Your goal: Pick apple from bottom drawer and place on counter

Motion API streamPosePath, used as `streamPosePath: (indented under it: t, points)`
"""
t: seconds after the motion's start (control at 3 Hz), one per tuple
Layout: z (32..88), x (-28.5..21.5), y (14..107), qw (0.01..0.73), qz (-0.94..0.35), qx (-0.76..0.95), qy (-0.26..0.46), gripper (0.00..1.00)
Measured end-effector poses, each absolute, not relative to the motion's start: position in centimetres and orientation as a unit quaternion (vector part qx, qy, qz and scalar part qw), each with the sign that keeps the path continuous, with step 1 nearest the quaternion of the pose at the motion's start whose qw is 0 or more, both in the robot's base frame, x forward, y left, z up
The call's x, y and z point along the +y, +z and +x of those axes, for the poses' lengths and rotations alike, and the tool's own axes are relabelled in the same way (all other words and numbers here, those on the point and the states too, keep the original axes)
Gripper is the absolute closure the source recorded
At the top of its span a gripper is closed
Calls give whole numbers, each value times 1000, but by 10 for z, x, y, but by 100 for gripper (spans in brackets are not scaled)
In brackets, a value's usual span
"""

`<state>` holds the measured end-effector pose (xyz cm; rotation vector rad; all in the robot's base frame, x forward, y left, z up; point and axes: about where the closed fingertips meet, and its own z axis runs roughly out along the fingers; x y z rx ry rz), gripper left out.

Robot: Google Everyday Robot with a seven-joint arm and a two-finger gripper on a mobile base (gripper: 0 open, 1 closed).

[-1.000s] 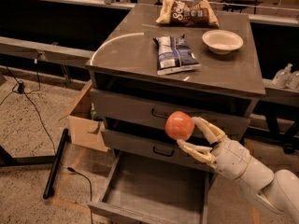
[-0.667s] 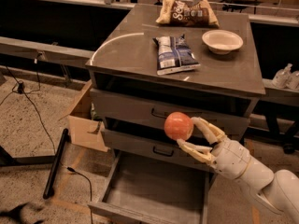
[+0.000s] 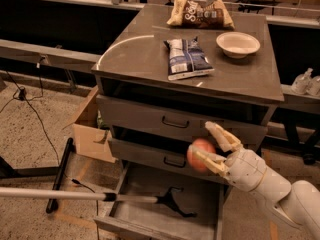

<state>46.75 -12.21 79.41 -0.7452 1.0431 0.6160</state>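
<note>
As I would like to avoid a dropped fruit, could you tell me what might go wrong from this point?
1. The gripper is open, with the apple near its fingertips, above the open bottom drawer; a slip could drop it into the drawer or onto the floor.
2. Rising to the counter, the apple might knock its front edge.
3. The chip bag and bowl crowd the right side; the bare left looks safer.

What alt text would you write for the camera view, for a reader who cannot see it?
The robot's hand is open, with the apple in mid-air in front of the upper drawers, above the open bottom drawer. A long pole reaches into that drawer from the left. The counter above holds two snack bags and a bowl.
</note>
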Motion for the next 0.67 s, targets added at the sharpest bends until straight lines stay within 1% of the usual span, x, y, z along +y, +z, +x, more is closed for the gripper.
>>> streamPosePath:
  t: [0.33, 0.67]
  points:
    - [467, -120, 795, 757, -343, 478, 284, 0]
    - [467, -120, 795, 757, -343, 478, 284, 0]
